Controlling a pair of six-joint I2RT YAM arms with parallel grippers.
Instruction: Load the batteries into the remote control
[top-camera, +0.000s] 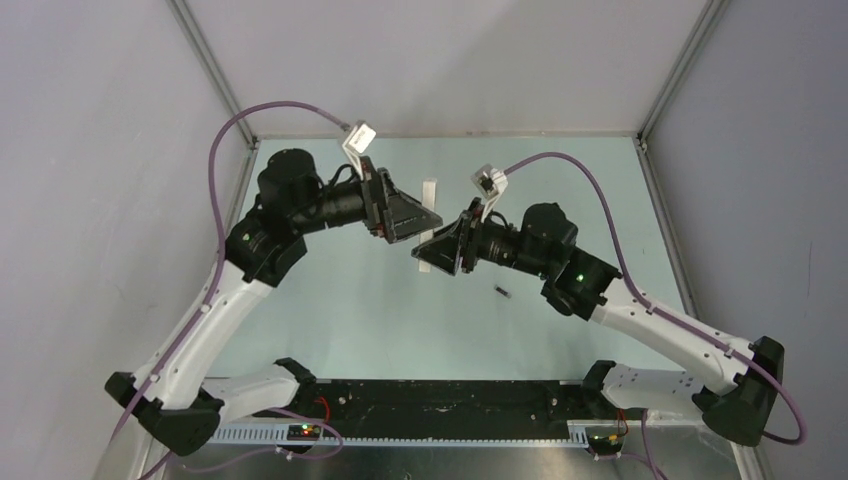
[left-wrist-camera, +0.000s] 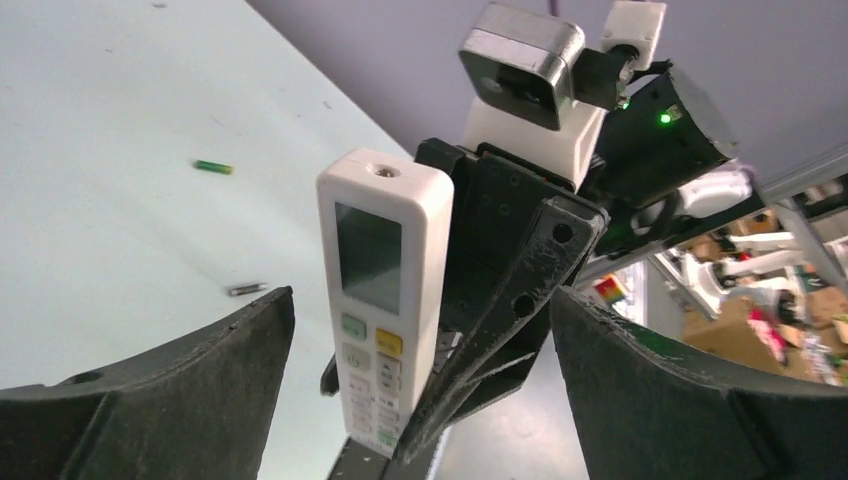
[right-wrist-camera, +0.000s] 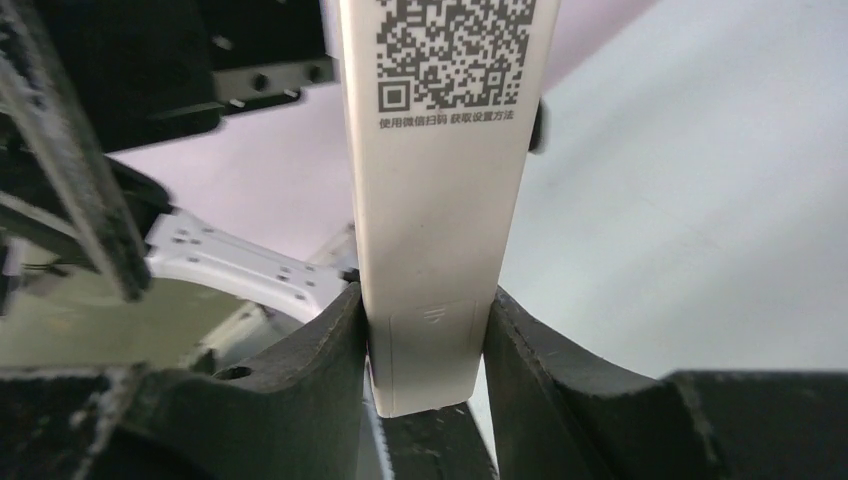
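Right gripper (right-wrist-camera: 425, 310) pinching remote (right-wrist-camera: 430, 200) by its end, left gripper (left-wrist-camera: 420, 300) spread wide facing it, green battery (left-wrist-camera: 213, 167), dark battery (left-wrist-camera: 246, 289) on table (left-wrist-camera: 100, 90), frame left

To me the remote control (right-wrist-camera: 430, 250) looked like smooth, faintly glossy white plastic; the right gripper (right-wrist-camera: 425, 330) around it was matt, grainy black plastic, the table (right-wrist-camera: 700, 200) beneath matt.

the right gripper (right-wrist-camera: 427, 340) is squeezing the bottom end of the white remote control (right-wrist-camera: 432, 220). a square code (right-wrist-camera: 455, 50) is showing on its back. something black, maybe the other arm (right-wrist-camera: 120, 70), is sitting behind.
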